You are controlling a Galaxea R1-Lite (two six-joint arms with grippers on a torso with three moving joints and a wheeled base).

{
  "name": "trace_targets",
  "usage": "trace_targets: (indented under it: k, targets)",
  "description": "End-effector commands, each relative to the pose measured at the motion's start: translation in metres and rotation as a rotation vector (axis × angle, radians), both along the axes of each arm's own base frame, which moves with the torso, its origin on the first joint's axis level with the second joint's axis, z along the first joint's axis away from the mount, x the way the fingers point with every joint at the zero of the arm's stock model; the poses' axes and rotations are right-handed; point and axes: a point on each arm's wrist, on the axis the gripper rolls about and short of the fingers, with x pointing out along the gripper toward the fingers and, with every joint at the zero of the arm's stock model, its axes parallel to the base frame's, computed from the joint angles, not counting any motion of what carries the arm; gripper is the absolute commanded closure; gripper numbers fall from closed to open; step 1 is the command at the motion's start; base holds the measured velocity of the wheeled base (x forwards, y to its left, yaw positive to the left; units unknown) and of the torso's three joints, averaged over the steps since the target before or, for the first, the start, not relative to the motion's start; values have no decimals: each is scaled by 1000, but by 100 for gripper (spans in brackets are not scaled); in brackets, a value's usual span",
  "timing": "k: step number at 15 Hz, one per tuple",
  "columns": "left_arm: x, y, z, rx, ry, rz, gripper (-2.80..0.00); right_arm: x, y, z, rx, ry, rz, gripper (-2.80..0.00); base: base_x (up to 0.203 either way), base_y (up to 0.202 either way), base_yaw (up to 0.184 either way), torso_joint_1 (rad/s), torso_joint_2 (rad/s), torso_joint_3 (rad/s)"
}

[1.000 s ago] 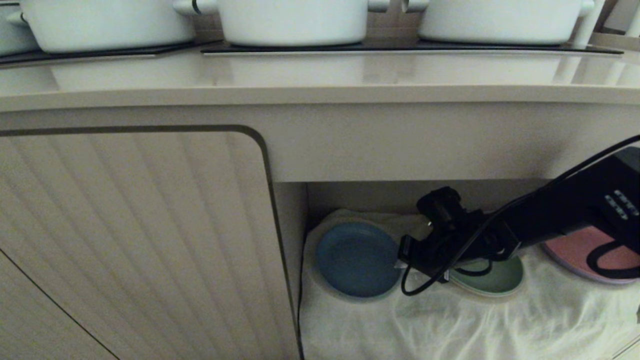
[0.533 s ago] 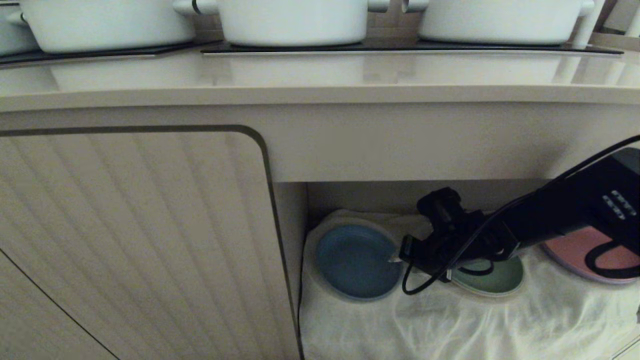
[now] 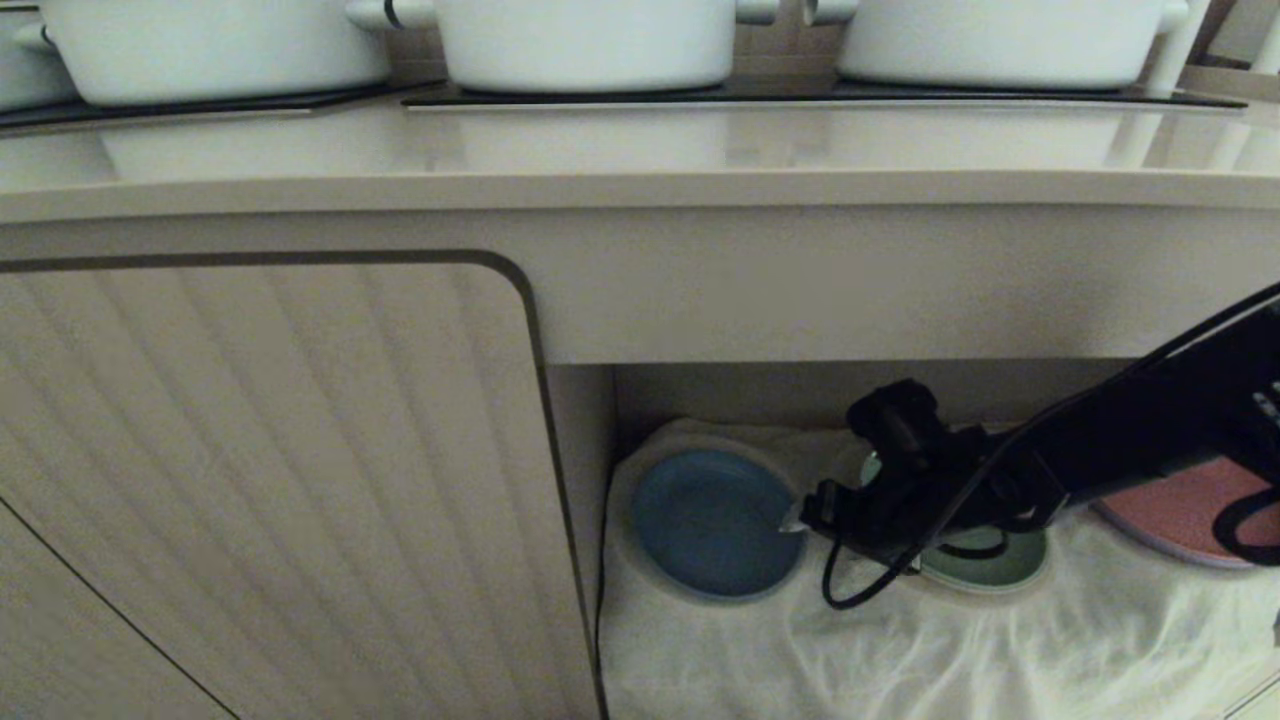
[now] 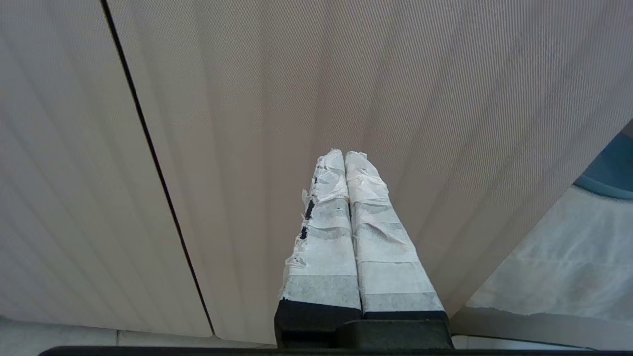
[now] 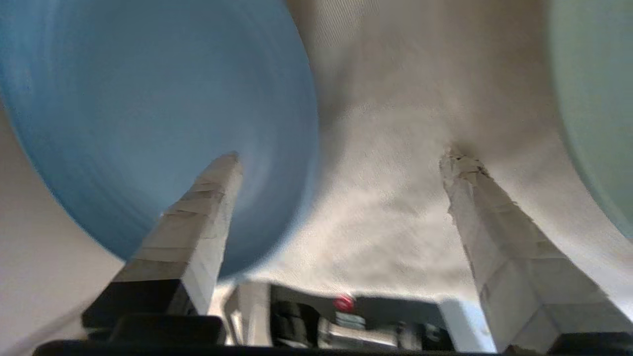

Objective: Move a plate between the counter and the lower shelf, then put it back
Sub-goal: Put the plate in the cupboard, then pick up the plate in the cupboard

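The light-blue plate (image 3: pixel 715 522) lies flat on the white cloth of the lower shelf (image 3: pixel 900 650), at its left end. My right gripper (image 3: pixel 800 520) reaches in from the right, level with the plate's right rim. Its jaws stand wide open and hold nothing. In the right wrist view the plate (image 5: pixel 148 99) shows behind one fingertip (image 5: pixel 222 173), and its right rim and bare cloth show in the gap of the right gripper (image 5: pixel 343 157). The counter (image 3: pixel 640 150) runs above the shelf. My left gripper (image 4: pixel 345 155) is shut and empty, parked facing the cabinet door; the plate's edge (image 4: pixel 610 173) shows beside it.
A green plate (image 3: pixel 985 565) lies under my right wrist and a pink plate (image 3: pixel 1180 505) sits further right on the cloth. White pots (image 3: pixel 590 40) stand on the cooktop at the counter's back. A ribbed cabinet door (image 3: pixel 270 480) closes off the left side.
My right gripper has opened and let go of the plate's right rim. The plate has settled flat on the cloth, and the arm has drawn back slightly to the right.
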Motion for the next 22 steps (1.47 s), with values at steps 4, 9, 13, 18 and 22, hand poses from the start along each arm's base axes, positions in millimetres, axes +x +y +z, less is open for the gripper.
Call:
trace_targets:
  k: [4,9,13,18,22]
  targets:
    - [0,0,0,-1,0,1,0,-25,-11,16,-11,-12,27,-280,0,0,0,0,0,0]
    - [0,0,0,-1,-1,1,0,-55,-23,29,-43,-27,80,-280,0,0,0,0,0,0]
    - [0,0,0,-1,0,1,0,-80,-33,37,-65,-54,127,-280,0,0,0,0,0,0]
    - [0,0,0,-1,0,1,0,-117,-44,42,-72,-56,159,0,0,0,0,0,0,0]
    - [0,0,0,-1,0,1,0,-148,-58,45,-95,-32,177,0,0,0,0,0,0,0]
